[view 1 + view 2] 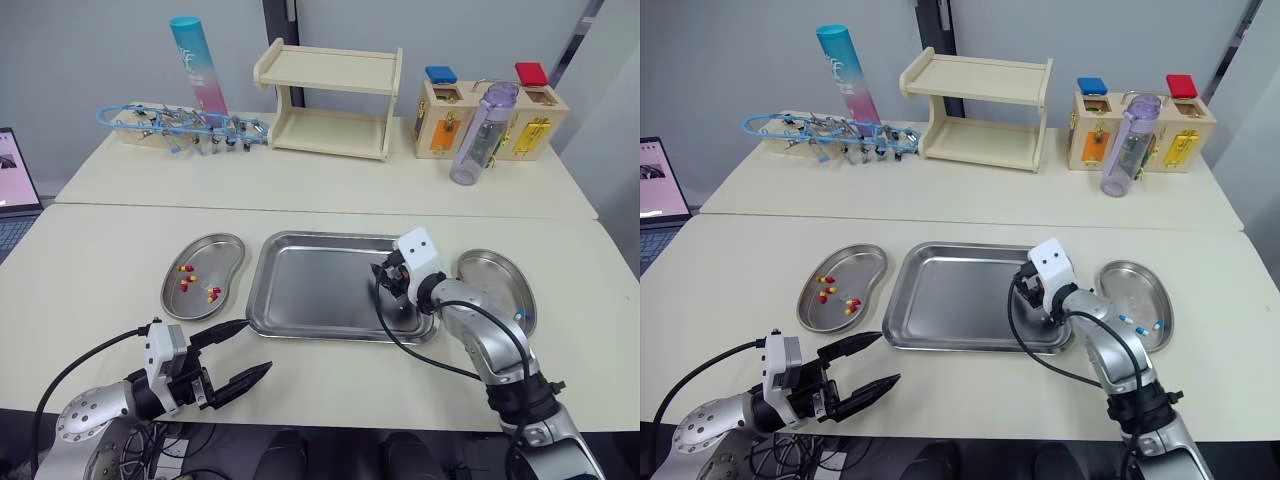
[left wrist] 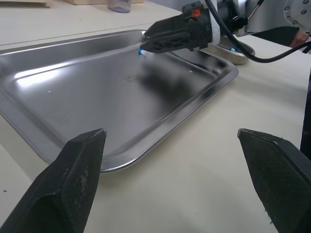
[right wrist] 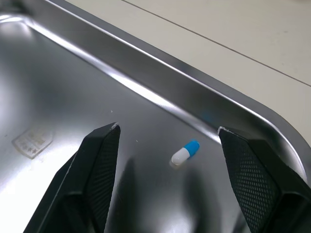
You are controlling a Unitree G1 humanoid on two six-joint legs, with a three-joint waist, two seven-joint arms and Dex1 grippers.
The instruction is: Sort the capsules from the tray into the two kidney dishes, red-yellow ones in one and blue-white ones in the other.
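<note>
The steel tray (image 1: 310, 290) lies mid-table. One blue-white capsule (image 3: 185, 153) rests on its floor near the right rim. My right gripper (image 3: 167, 128) hovers just above it, open, with the capsule between the fingers and untouched. The same gripper (image 1: 386, 273) sits over the tray's right end. The left kidney dish (image 1: 225, 245) holds several red-yellow capsules (image 1: 186, 268). The right kidney dish (image 1: 490, 268) holds three blue-white capsules (image 1: 1125, 320). My left gripper (image 1: 257, 345) is open and empty, in front of the tray's near-left corner.
On the back table stand a wooden shelf (image 1: 330, 100), a purple bottle (image 1: 482, 135), a wooden lock box (image 1: 535, 120), a blue clip rack (image 1: 185, 128) and a teal-pink tube (image 1: 195, 60). A laptop (image 1: 15, 190) sits at the far left.
</note>
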